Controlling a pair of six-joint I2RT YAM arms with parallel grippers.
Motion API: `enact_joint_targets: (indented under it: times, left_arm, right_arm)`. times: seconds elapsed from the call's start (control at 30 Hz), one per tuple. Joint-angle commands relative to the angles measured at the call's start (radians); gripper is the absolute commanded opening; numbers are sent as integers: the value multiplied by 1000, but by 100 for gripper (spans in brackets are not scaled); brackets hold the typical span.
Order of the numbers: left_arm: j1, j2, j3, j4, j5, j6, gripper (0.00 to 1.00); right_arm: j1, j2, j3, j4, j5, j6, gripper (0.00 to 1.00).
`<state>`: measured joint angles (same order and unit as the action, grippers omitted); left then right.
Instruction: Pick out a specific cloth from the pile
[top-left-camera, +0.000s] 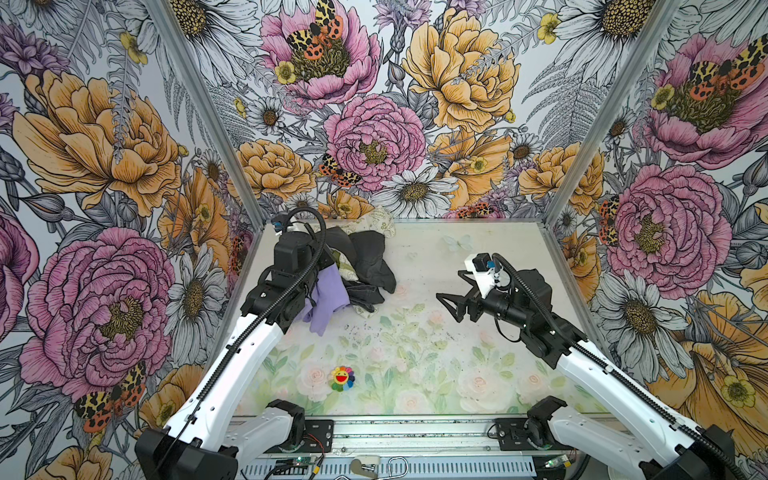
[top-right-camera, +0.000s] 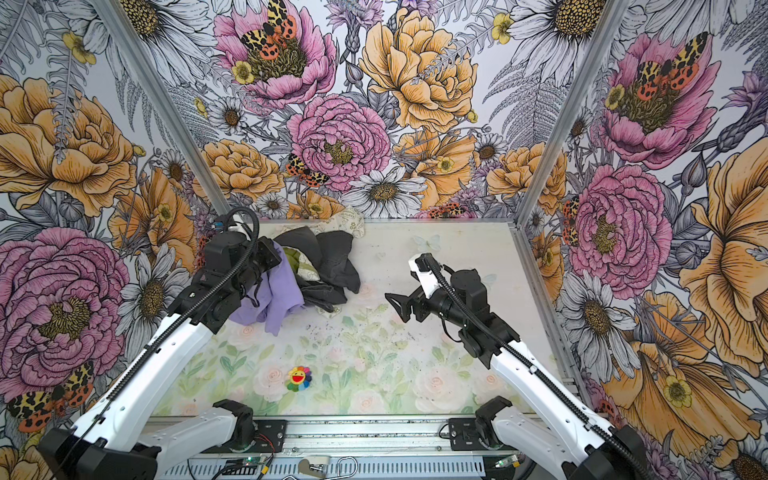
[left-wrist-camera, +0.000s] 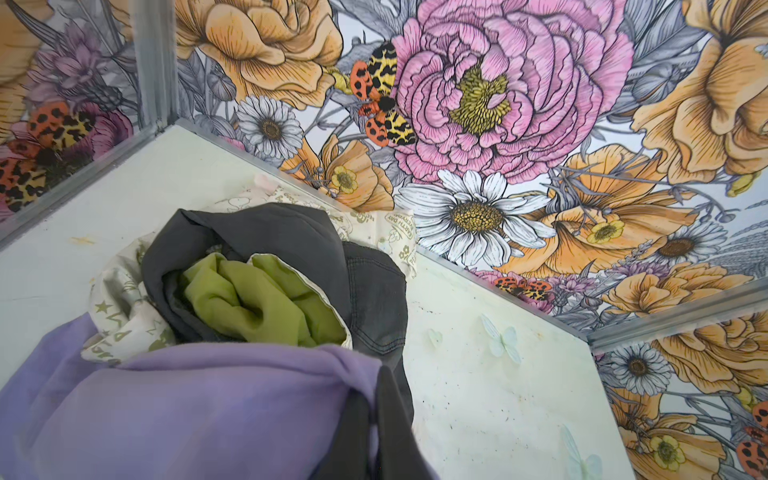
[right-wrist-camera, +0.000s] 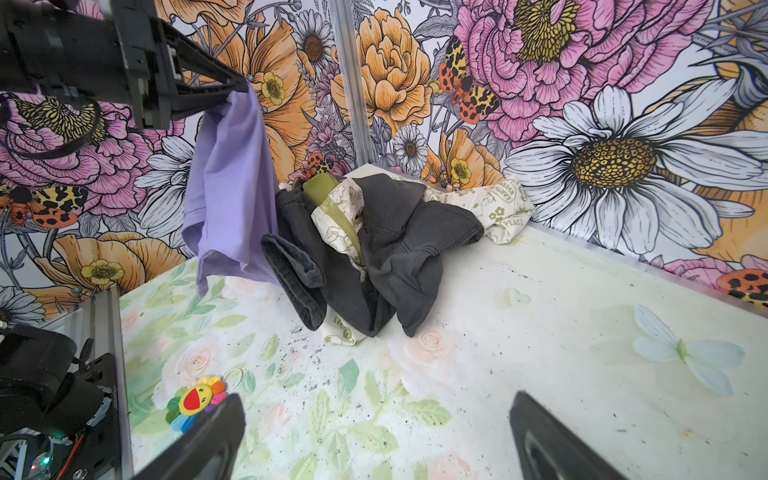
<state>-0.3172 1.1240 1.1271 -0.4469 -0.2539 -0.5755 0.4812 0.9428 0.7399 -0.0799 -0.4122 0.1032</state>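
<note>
Found left pincer (right-wrist-camera: 240, 89) above and just beside the pile (right-wrist-camera: 386, 266), tips together, clamped on the top edge of the cloth (right-wrist-camera: 232, 178). Noted the cloth hanging from those tips in one long lavender drape, its lower part against the pile's dark grey garment (right-wrist-camera: 436, 224). Cannot tell whether the hem touches the worktop (right-wrist-camera: 540, 332).

Checked both top views: the cloth (top-left-camera: 328, 299) (top-right-camera: 278, 295) sits on the pile's flank nearest the left arm, partly hidden by that arm.

Logged within the pile: dark grey garment on top, olive-green cloth (left-wrist-camera: 257, 299) tucked in its hollow, cream patterned piece (right-wrist-camera: 498, 203) spread beneath and behind. Back wall just behind the pile.

Found right pincer (top-left-camera: 448, 308) well apart from the pile, on the side away from the cloth. Jaws wide apart, nothing between them, pointed toward the pile.

Spotted rainbow flower toy (top-left-camera: 343, 377) on the worktop, well in front of the pile, touching neither pincer.
</note>
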Motion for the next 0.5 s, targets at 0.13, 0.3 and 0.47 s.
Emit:
enact_joint_targets:
  times: [0.13, 0.3, 0.47]
  left_arm:
    - [0, 103, -25, 64, 147, -31, 36]
    - [-1, -30, -142, 156, 90, -60, 74]
    - [10, -211, -237, 116, -63, -109, 83]
  right_arm:
    - [8, -34, 1, -11, 26, -12, 100]
    - [9, -29, 2, -12, 31, -16, 99]
    - [11, -10, 10, -12, 28, -19, 99]
